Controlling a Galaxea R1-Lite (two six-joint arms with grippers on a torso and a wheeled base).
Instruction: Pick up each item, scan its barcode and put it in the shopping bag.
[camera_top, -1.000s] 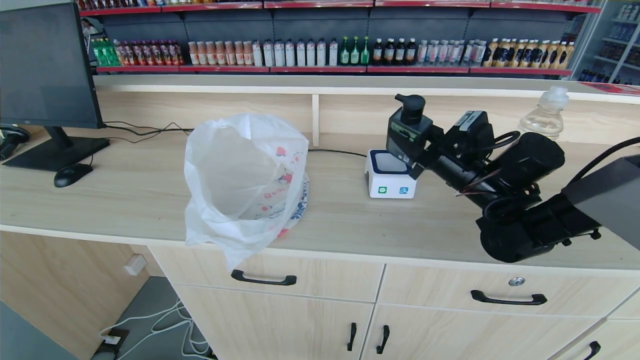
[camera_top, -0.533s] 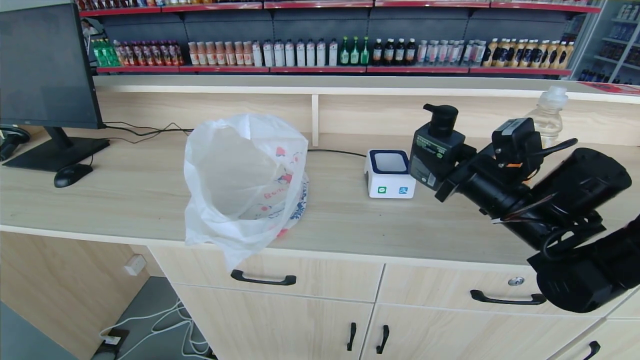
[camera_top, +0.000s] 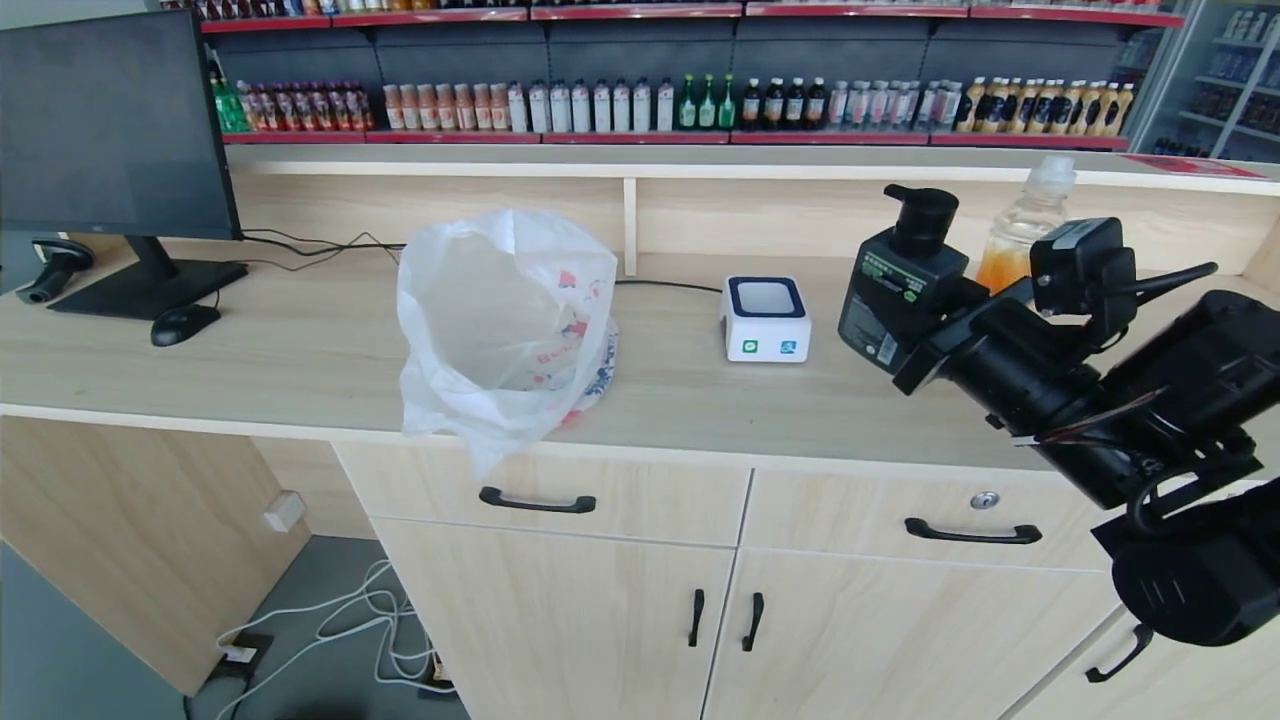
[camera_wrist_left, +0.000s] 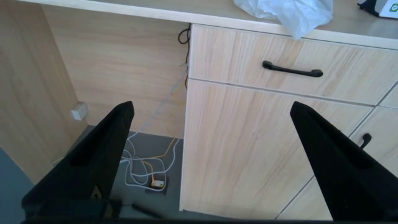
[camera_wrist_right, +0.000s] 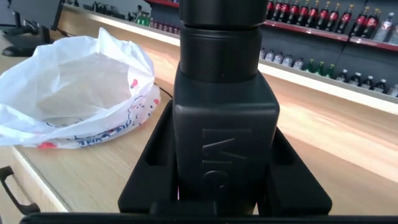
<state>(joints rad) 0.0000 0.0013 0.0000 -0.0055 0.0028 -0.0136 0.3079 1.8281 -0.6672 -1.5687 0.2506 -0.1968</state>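
My right gripper (camera_top: 945, 325) is shut on a black pump bottle (camera_top: 905, 285), holding it upright above the counter, to the right of the white barcode scanner (camera_top: 765, 320). In the right wrist view the pump bottle (camera_wrist_right: 224, 118) stands between the fingers (camera_wrist_right: 155, 158), with the shopping bag (camera_wrist_right: 74, 87) beyond it. The white plastic shopping bag (camera_top: 505, 310) stands with its mouth open, left of the scanner near the counter's front edge. A clear bottle of orange drink (camera_top: 1022, 225) stands behind the right arm. My left gripper (camera_wrist_left: 211, 109) is open, low in front of the cabinet.
A monitor (camera_top: 110, 120), a mouse (camera_top: 183, 324) and a handheld scanner (camera_top: 50, 270) sit at the counter's (camera_top: 300, 350) far left. A raised ledge runs along the back. Drawer handles (camera_top: 537, 500) and floor cables (camera_top: 340, 630) are below the counter.
The right arm carried the pump bottle from over the scanner to the right of it. The head camera then shifted, so the whole picture moved.
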